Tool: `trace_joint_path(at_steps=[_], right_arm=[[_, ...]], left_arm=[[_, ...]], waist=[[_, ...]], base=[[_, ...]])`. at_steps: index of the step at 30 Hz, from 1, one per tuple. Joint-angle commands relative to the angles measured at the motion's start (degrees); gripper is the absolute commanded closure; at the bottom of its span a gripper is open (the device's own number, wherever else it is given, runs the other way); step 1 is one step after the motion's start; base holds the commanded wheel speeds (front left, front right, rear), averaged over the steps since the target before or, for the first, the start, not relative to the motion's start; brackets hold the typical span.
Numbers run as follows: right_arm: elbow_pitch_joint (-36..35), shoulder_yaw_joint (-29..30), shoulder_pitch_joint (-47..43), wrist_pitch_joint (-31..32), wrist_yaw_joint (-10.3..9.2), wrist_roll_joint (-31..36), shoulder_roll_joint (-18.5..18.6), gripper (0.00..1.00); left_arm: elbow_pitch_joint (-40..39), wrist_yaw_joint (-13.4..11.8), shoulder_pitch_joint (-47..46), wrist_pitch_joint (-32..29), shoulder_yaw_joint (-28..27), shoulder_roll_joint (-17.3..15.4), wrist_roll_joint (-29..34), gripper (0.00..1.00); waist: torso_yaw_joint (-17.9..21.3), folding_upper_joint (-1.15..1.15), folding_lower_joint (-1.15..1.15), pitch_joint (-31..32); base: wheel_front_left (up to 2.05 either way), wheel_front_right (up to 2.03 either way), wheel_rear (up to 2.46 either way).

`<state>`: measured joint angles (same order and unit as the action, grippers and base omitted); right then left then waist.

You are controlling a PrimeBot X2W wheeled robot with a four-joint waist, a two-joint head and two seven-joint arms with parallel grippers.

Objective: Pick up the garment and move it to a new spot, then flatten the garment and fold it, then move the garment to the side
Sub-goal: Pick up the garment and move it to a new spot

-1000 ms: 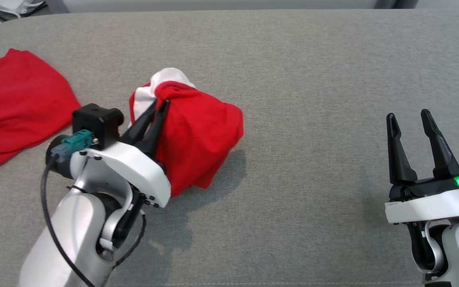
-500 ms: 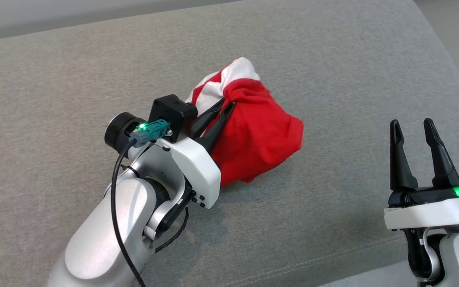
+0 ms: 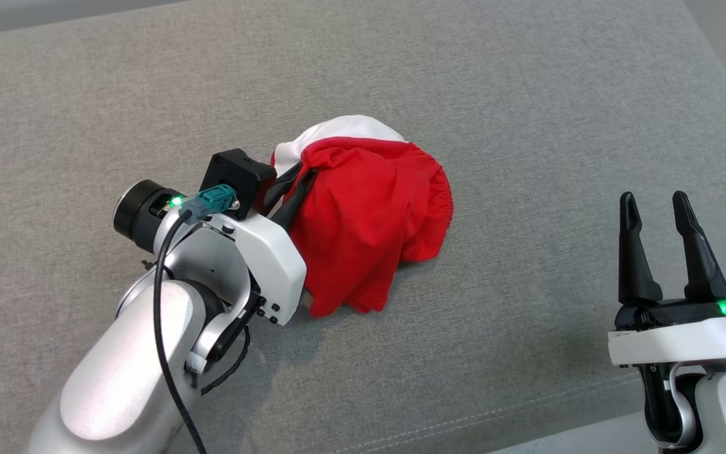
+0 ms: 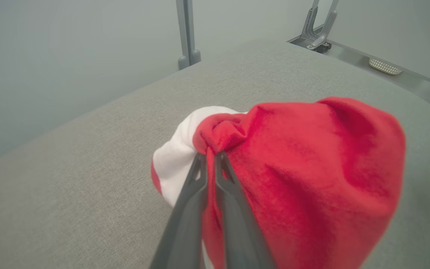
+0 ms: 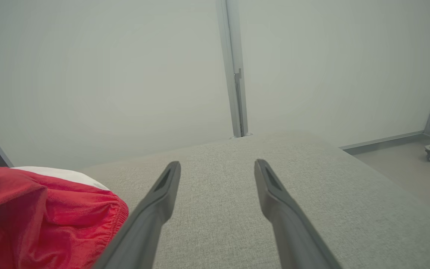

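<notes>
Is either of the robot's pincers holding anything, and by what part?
The left pincer pinches a bunched fold of the red and white garment. The right pincer is open, empty.

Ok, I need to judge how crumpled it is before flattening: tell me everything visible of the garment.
The garment is red fabric with a white panel at its far top and a gathered, elastic-looking hem on its right edge. It sits bunched in a rounded heap, its lower folds resting on the grey cushion. The left end effector is shut on a pinched fold beside the white part.
</notes>
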<state>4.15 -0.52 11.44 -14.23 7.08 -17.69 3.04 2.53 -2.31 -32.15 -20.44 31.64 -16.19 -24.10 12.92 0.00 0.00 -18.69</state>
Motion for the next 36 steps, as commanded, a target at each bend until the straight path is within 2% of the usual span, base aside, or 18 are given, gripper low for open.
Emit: trace_joint_path(at_steps=[1, 4, 10, 12, 13, 16, 20, 23, 30, 31, 32, 36], right_arm=[[-1.7, -1.3, 0.8, -0.8, 0.41, 0.2, 0.4, 0.00], [-1.4, -1.8, 1.2, -0.8, 0.41, 0.1, 0.7, 0.00], [-1.1, -2.6, 1.7, -0.8, 0.41, 0.2, 1.2, 0.00], [-1.0, -2.8, 1.9, -0.8, 0.41, 0.2, 1.3, 0.00], [-0.9, -2.8, 2.0, -0.8, 0.41, 0.1, 1.4, 0.00], [-0.9, -2.7, 2.1, -0.8, 0.41, 0.0, 1.8, 0.00], [-0.7, -2.1, 1.8, -0.8, 0.41, -0.1, 2.3, 0.00], [-0.5, -1.7, 1.4, -0.8, 0.41, 0.2, 2.5, 0.00], [-0.3, -2.9, 0.7, -0.8, 0.41, 0.7, 3.0, 0.00], [-0.3, -3.1, 0.6, -0.8, 0.41, 0.8, 3.2, 0.00], [-0.2, -3.1, 0.3, -0.8, 0.41, 1.0, 3.4, 0.00], [-0.2, -2.8, -0.5, -0.8, 0.41, 1.4, 3.8, 0.00]], left_arm=[[-2.3, -0.9, -1.1, -0.2, -2.7, -1.7, 0.7, 1.00], [-2.2, -1.4, -0.3, -0.2, -3.3, -2.1, 0.2, 1.00], [5.9, 0.7, 0.5, 1.3, -2.2, 0.5, -2.8, 1.00], [9.7, 1.4, 0.2, 2.4, -2.0, 1.9, -3.7, 0.38], [11.5, 1.6, 0.0, 3.1, -2.0, 2.4, -4.0, 0.00], [15.3, 1.7, -0.8, 5.2, -2.3, 3.4, -4.3, 0.00], [16.4, 1.9, -1.0, 6.6, -2.4, 3.4, -4.2, 0.00], [15.5, 1.0, -0.2, 7.8, -2.7, 2.6, -3.6, 0.00], [7.6, -3.9, 5.4, 11.6, -6.9, 0.2, -4.3, 0.00], [6.1, -4.8, 6.7, 12.5, -8.1, 0.0, -4.8, 0.00], [3.1, -6.8, 9.3, 14.4, -10.4, -0.7, -5.4, 0.00], [-2.9, -10.3, 14.4, 18.5, -14.9, -1.1, -6.7, 0.00]], waist=[[-1.6, 0.00, 0.00, 0.0], [-2.9, 0.00, 0.00, 0.1], [-4.2, 0.00, 0.00, 0.4], [-4.3, 0.00, 0.00, 0.4], [-4.3, 0.00, 0.00, 0.5], [-4.3, 0.00, 0.00, 0.9], [-4.7, 0.00, 0.00, 1.6], [-5.5, 0.00, 0.00, 2.7], [-8.0, 0.00, 0.00, 5.7], [-8.4, 0.00, 0.00, 6.2], [-9.4, 0.00, 0.00, 7.0], [-11.5, 0.00, 0.00, 8.2]], base=[[0.00, 0.00, 0.00], [0.00, 0.00, 0.00], [0.00, 0.00, 0.00], [0.00, 0.00, 0.00], [0.00, 0.00, 0.00], [0.00, 0.00, 0.00], [0.00, 0.00, 0.00], [0.00, 0.00, 0.00], [0.00, 0.00, 0.00], [0.00, 0.00, 0.00], [0.00, 0.00, 0.00], [0.00, 0.00, 0.00]])
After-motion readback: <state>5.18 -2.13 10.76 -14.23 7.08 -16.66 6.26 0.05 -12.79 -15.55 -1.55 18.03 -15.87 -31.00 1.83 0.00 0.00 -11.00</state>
